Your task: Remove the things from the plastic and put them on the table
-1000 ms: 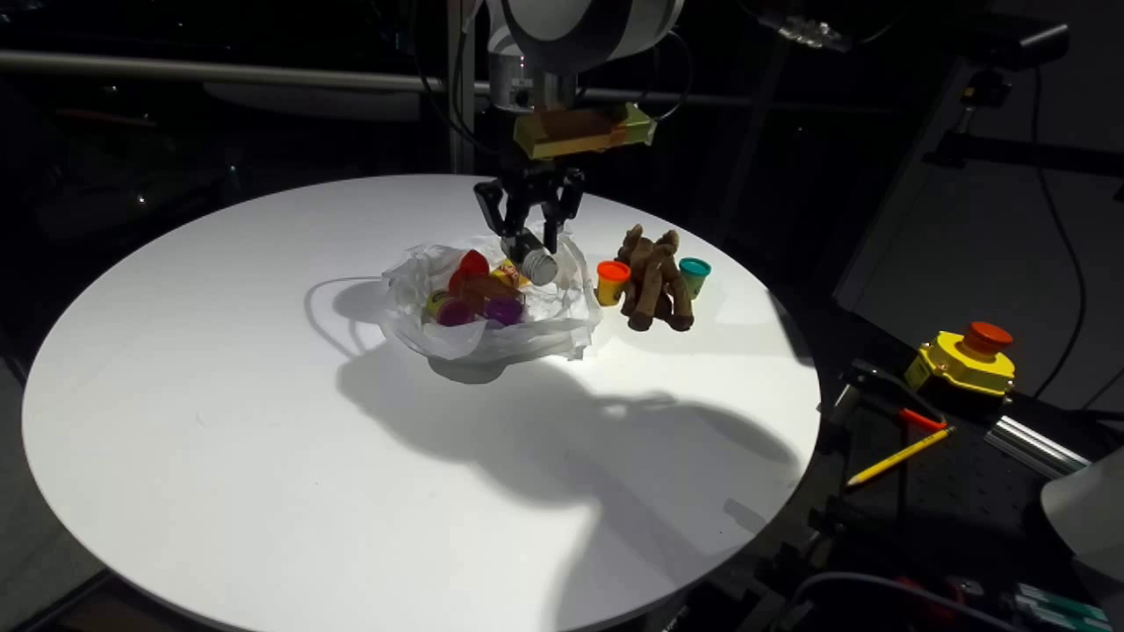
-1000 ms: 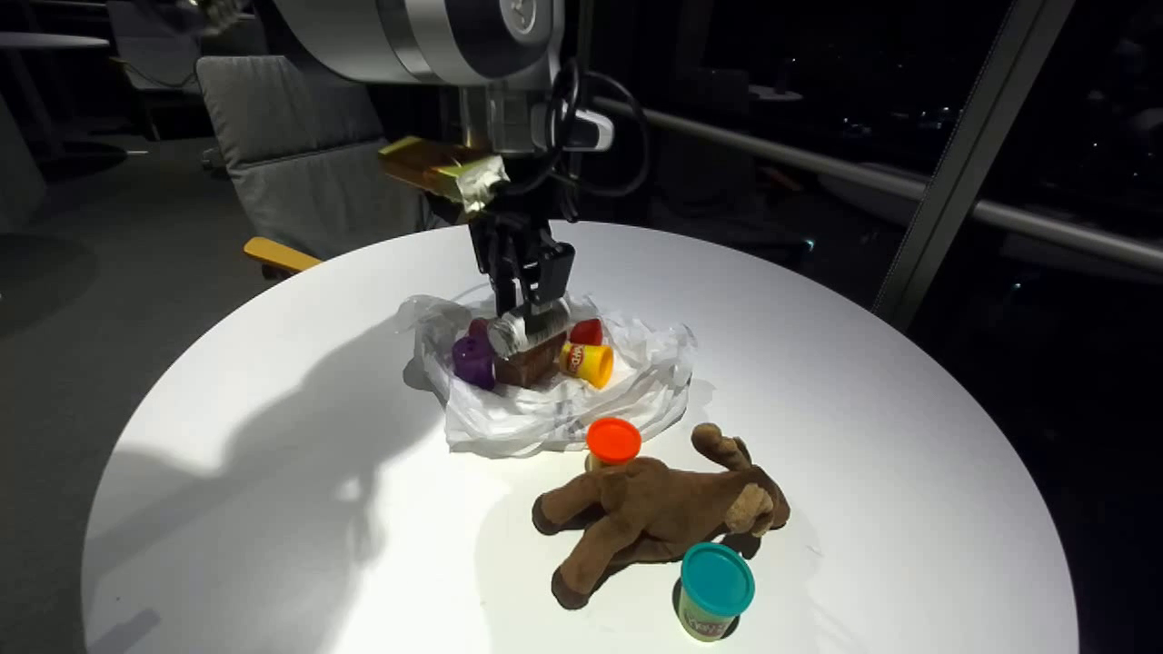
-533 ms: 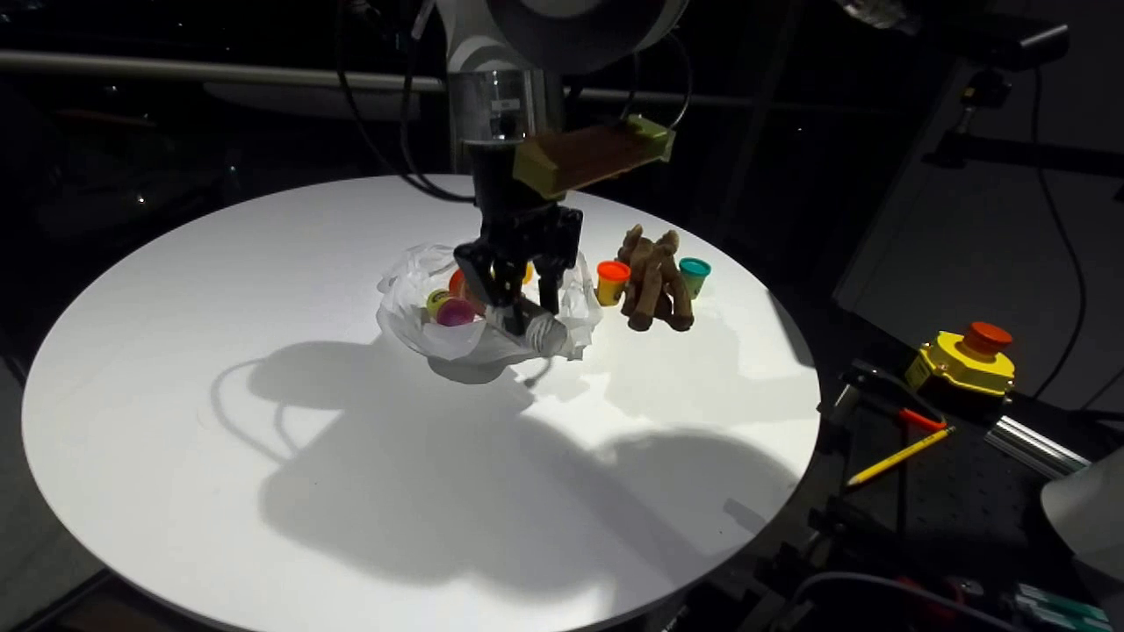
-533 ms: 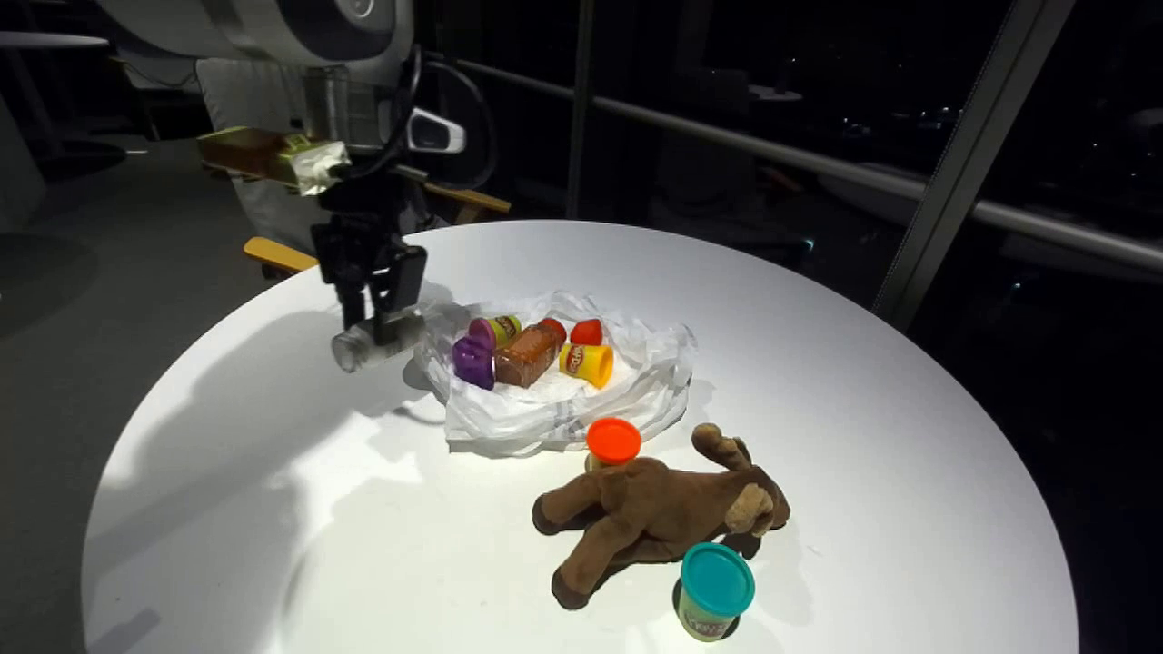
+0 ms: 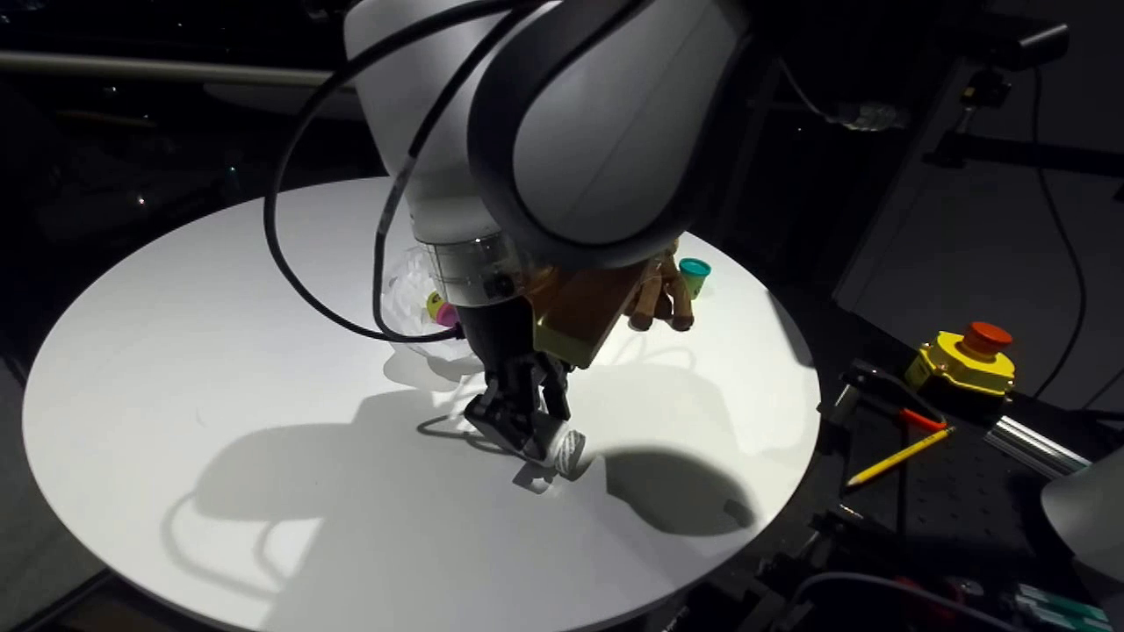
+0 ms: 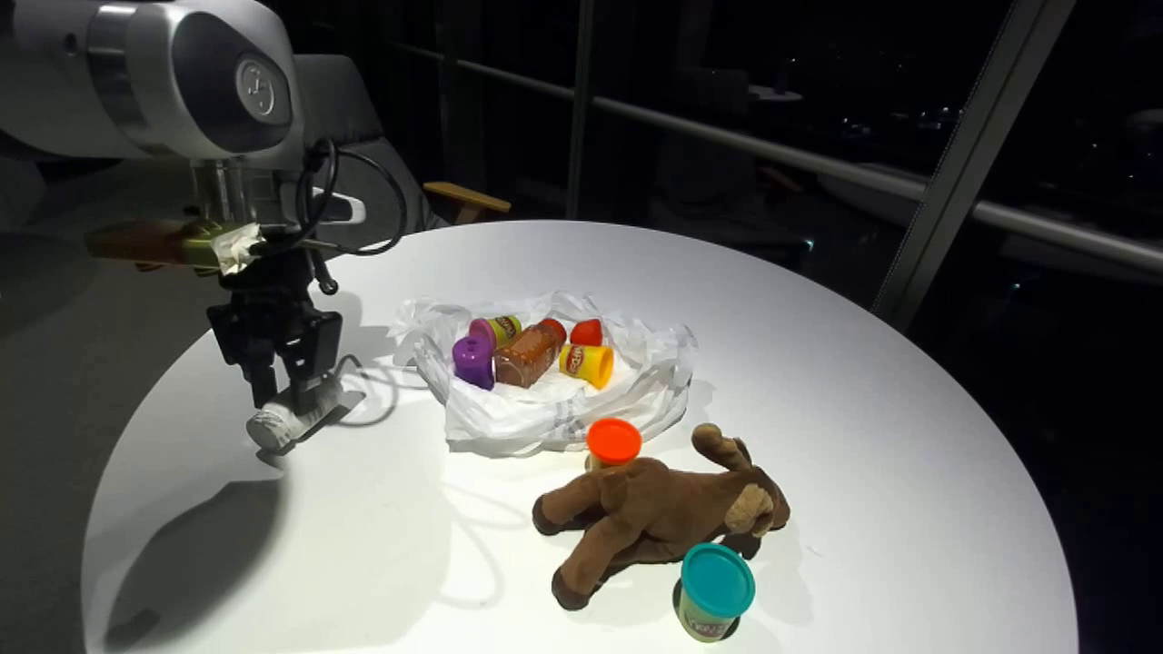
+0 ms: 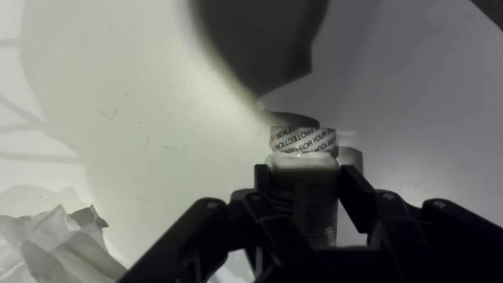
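In the wrist view: pinching the bottle across its body with the gripper, clear of the bag, probably for a steady release! In an exterior view: holding it sideways, low over the table in front of the bag; can't tell if touching. In an exterior view: well apart from the plush beside the bag, likely to avoid a knock.

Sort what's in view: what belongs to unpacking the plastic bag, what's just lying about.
For the job: bottle in the gripper; plastic bag; table; purple piece; pink-lidded tub; yellow tub; brown container; red piece; plush toy; orange-lidded tub; teal-lidded tub.

The rest: pencil; red button; chair.
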`<state>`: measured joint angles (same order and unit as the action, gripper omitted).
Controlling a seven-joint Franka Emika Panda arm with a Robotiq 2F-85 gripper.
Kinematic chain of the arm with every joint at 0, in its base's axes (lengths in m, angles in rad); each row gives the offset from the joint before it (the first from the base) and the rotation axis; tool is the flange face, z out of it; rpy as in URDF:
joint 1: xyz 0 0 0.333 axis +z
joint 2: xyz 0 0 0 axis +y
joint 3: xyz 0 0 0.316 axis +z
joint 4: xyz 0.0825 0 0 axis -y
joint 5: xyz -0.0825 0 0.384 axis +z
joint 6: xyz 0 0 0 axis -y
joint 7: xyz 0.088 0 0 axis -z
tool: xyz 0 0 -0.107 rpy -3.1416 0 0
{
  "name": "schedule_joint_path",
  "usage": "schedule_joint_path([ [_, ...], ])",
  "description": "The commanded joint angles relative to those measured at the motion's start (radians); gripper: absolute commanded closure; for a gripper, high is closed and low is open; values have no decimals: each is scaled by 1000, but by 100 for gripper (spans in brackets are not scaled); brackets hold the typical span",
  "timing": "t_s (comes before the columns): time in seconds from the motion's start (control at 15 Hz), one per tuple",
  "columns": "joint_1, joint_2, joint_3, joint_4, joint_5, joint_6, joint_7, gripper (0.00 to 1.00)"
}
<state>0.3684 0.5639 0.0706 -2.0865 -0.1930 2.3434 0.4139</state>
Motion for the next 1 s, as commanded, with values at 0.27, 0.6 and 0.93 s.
schedule_joint_path([
  [0.27, 1, -62, -27, 7, -21, 24, 25, 5],
  [0.6, -90, -91, -73, 93, 72, -13, 66, 0],
  [0.93, -185, 16, -133, 237, 160, -7, 126, 0],
])
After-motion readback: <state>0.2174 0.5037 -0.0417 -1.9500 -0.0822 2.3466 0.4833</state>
